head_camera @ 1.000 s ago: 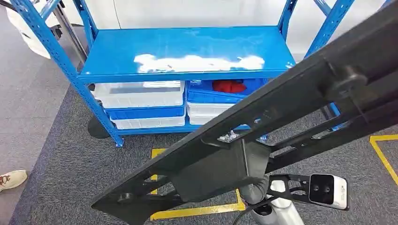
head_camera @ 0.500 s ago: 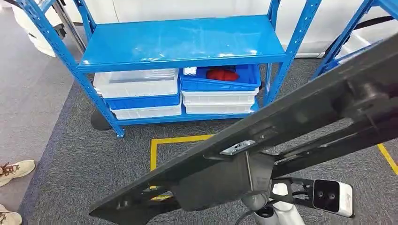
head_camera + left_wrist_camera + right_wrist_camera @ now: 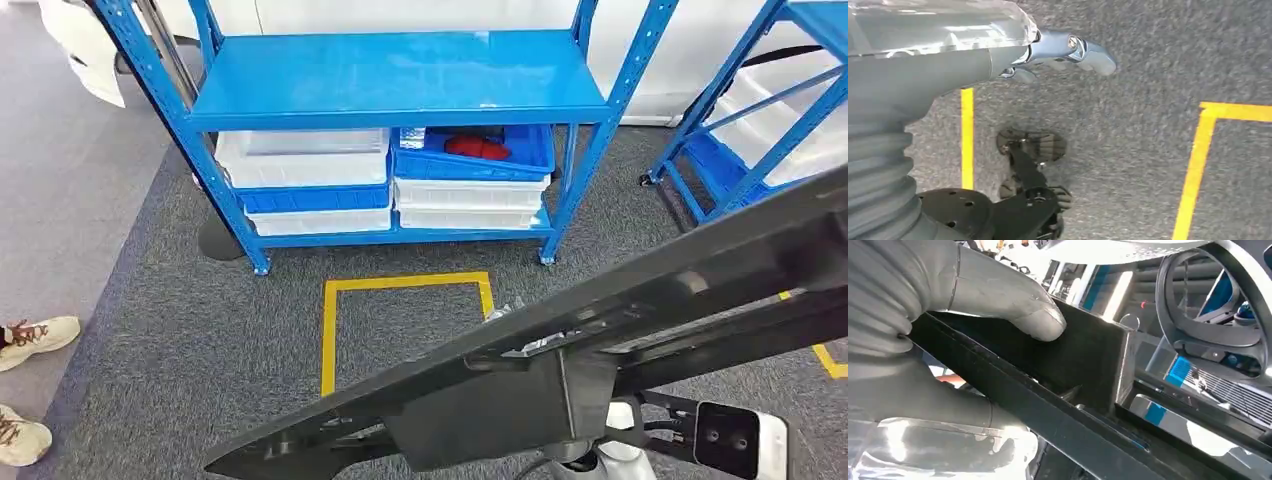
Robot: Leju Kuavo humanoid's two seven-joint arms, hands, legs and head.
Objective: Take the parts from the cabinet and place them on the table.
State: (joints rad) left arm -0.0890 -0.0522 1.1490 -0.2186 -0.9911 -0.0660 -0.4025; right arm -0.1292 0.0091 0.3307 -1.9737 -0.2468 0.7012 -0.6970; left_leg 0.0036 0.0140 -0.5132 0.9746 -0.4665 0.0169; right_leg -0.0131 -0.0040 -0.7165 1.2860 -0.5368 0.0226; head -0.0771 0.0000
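Note:
A long black metal part runs slantwise across the lower right of the head view. My right hand grips it, the thumb pressed on the part's boxy black middle. In the head view the part hides that hand. The blue cabinet stands ahead across the carpet, and a red part lies in a blue bin on its lower level. My left hand hangs over the grey carpet with nothing in it.
White bins and a blue one are stacked under the cabinet's shelf. A second blue rack stands at the right. A yellow taped square marks the carpet. A person's shoes are at the left edge.
The whole view has shifted: the cabinet now looks farther away and a second rack has come in at the right. The black part stays in my right hand.

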